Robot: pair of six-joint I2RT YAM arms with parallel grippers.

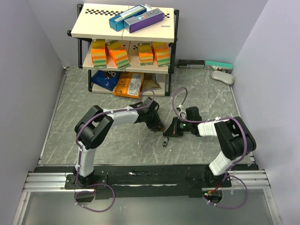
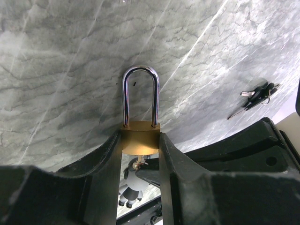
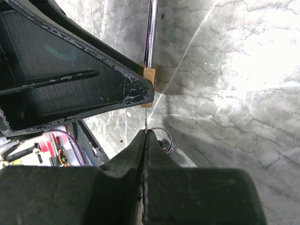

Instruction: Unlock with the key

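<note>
A brass padlock with a silver shackle is clamped between my left gripper's fingers, shackle pointing away from the wrist. In the top view the left gripper meets my right gripper at the table's middle. My right gripper is shut on a thin key. The key's blade runs up into the underside of the padlock. The key also shows below the lock body in the left wrist view, with a small figure charm hanging by it.
A spare bunch of keys lies on the marble tabletop beyond the right gripper; it also shows in the left wrist view. A shelf rack with boxes and sponge packs stands at the back. Snack bags lie on its bottom shelf.
</note>
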